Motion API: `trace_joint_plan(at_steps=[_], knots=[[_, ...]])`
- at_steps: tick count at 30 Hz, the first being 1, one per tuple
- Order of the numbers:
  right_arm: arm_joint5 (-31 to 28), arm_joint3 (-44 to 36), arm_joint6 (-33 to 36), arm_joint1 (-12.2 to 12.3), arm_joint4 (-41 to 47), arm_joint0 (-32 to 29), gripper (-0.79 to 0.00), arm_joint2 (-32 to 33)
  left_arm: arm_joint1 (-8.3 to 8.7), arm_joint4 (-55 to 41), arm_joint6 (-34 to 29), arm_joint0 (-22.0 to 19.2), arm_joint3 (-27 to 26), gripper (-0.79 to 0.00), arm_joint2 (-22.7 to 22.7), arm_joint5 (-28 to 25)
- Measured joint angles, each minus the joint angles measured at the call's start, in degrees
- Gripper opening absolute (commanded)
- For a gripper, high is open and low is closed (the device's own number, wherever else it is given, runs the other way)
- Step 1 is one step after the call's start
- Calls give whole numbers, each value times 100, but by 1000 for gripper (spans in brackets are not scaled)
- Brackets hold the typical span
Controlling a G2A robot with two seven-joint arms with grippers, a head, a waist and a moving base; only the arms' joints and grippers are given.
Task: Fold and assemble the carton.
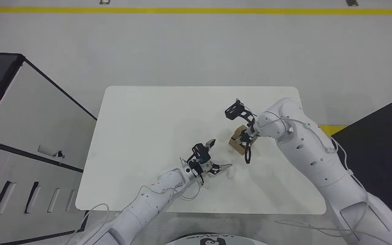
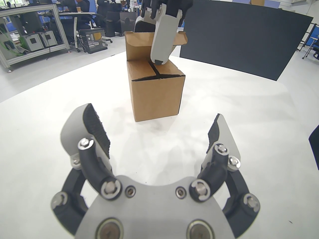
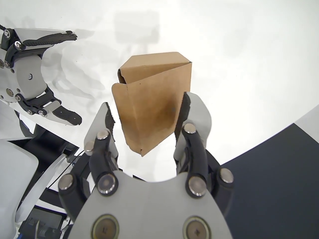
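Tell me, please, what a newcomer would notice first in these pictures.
A small brown carton stands on the white table, its top partly folded, with one flap upright. The right hand is over it, open, one finger pressing on the folded flaps. The left hand, open and empty, is near the carton, apart from it.

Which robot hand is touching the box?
The right gripper: one finger rests on the carton top. The left gripper is open and apart from it.
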Motion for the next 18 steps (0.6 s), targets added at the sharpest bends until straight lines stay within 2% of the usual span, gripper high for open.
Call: trace_joint_plan(at_steps=[6,10,16,18], knots=[[-4,98,-23,4,120,-1,-28,66,1,5,13,-3,9,0,1,1],[-42,179,-35,13,194,16,-89,125,2,2,6,-7,21,0,-3,-5],[-77,289,-65,14,214,39,-237,131,3,3,7,-7,24,0,-5,1],[-83,329,-78,10,219,53,-314,116,3,-2,8,-6,25,0,-7,6]])
